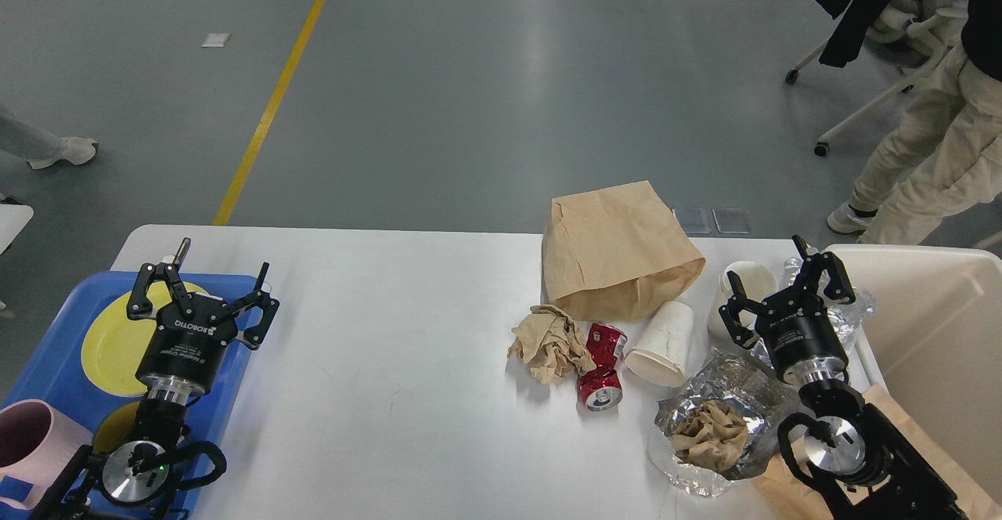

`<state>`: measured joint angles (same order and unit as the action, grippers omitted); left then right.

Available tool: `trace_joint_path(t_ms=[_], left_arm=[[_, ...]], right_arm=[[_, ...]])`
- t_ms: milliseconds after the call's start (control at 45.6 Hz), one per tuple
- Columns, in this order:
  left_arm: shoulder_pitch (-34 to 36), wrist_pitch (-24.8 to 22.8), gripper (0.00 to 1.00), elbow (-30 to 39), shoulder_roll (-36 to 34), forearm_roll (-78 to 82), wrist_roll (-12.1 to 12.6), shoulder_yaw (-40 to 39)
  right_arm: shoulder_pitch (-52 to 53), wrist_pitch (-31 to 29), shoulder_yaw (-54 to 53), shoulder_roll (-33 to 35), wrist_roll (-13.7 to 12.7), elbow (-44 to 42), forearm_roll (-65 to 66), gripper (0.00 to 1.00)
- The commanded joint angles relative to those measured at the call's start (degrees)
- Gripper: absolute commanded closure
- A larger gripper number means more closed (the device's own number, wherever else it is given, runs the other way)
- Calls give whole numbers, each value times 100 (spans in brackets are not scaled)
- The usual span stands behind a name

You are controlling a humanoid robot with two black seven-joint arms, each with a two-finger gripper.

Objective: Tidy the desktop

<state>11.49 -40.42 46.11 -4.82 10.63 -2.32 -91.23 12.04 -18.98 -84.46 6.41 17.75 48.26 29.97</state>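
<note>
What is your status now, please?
Left gripper open, empty, over blue tray. Right gripper open, empty, beside bin. Desktop not tidy: paper bag, can, cup.

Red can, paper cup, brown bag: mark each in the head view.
red can (601, 366): head view, on its dented side wall.
paper cup (664, 340): head view, middle of its white side, lying tipped over.
brown bag (614, 246): head view, centre of its creased front face.
</note>
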Motion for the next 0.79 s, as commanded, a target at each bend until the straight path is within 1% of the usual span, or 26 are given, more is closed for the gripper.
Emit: trace_joint_path(t_ms=[0, 44, 197, 767], left_arm=[[134, 183, 4, -145, -28, -70, -40, -53], [187, 289, 4, -234, -107, -70, -5, -27], [161, 166, 4, -243, -177, -88, 4, 0], [161, 122, 4, -243, -160, -88, 12, 18]], right_arm=[[0, 0, 0, 1, 0, -1, 0, 0], [9, 0, 0, 1, 0, -1, 0, 0], [9, 0, 0, 1, 0, -10, 0, 0], [0, 0, 0, 1, 0, 8, 0, 0]])
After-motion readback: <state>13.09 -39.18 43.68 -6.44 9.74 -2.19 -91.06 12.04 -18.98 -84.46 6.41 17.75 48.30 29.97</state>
